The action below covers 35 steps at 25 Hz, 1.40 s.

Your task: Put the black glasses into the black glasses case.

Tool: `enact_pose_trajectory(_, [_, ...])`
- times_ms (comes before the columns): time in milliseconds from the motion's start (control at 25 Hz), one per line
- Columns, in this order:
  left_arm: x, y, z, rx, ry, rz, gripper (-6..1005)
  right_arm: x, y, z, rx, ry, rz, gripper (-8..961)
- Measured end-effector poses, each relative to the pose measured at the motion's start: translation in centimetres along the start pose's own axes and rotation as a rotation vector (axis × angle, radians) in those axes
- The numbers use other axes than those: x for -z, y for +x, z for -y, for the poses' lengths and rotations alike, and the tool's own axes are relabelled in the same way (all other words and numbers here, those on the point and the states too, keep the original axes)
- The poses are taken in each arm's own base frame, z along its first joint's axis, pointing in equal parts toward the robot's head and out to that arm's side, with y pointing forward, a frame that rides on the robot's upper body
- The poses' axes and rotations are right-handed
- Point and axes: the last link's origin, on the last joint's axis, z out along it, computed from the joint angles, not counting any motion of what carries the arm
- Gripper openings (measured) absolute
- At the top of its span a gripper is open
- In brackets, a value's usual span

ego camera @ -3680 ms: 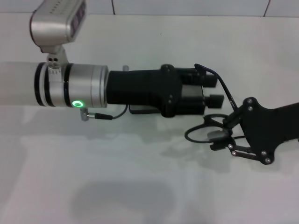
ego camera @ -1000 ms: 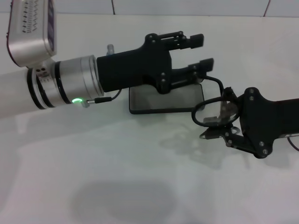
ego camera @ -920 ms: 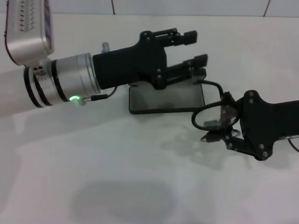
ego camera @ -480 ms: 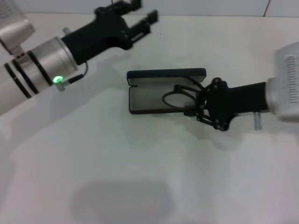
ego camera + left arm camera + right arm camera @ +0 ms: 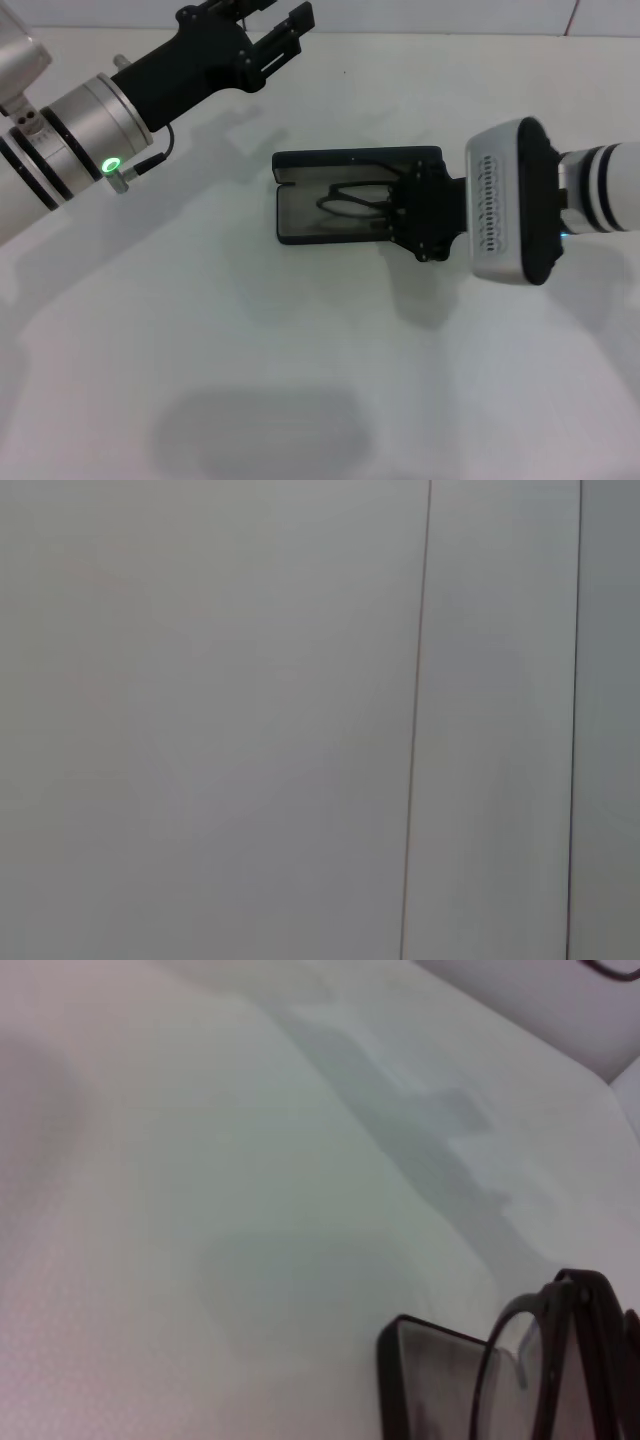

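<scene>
The black glasses case lies open at the table's middle, lid raised at the far side, grey lining showing. My right gripper reaches in from the right and is shut on the black glasses, holding them over the case's tray. I cannot tell whether they touch the lining. The right wrist view shows the glasses close up above the case. My left gripper is open and empty, raised at the far left, away from the case.
The white table spreads around the case. A tiled wall runs along the back edge. The left wrist view shows only a pale surface with thin seams.
My right gripper has carried the glasses leftward from beside the case to over its tray. My left arm has pulled back to the far left.
</scene>
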Motion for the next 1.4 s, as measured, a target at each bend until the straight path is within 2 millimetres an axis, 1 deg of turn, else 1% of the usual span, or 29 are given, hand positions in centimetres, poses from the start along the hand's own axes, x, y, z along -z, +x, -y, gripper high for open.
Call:
enact_pose_trajectory(160, [0.0,0.0,-0.1,-0.001,-0.004,0.004,563,-1.0,-0.4,-0.2,0.060,0.049,-0.032,188])
enact_pose_trajectory(280, [-0.1,-0.1,-0.1,0.000,-0.006,0.005,563,-1.4,-0.7,-0.2,0.081,0.076,-0.040,189])
enact_pose_trajectory(520, [-0.2,-0.1,-0.2,0.002,-0.009,0.004,563,-1.5,-0.8,-0.3,0.092,0.079,-0.042,192])
enact_pose_trajectory(760, [-0.2,-0.1,-0.2,0.009,-0.009,0.004,564,-1.7,-0.6,-0.8,0.120,0.069,-0.058,195])
enact_pose_trajectory(1280, [0.0,-0.2,-0.2,0.020,-0.004,0.006,564,-1.4,-0.2,-1.4,0.104,0.071,-0.059,201])
enact_pose_trajectory(1400, [0.1,-0.3,-0.1,0.025,0.000,0.008,564,-1.1,-0.1,-1.5,0.089,0.072,-0.055,392])
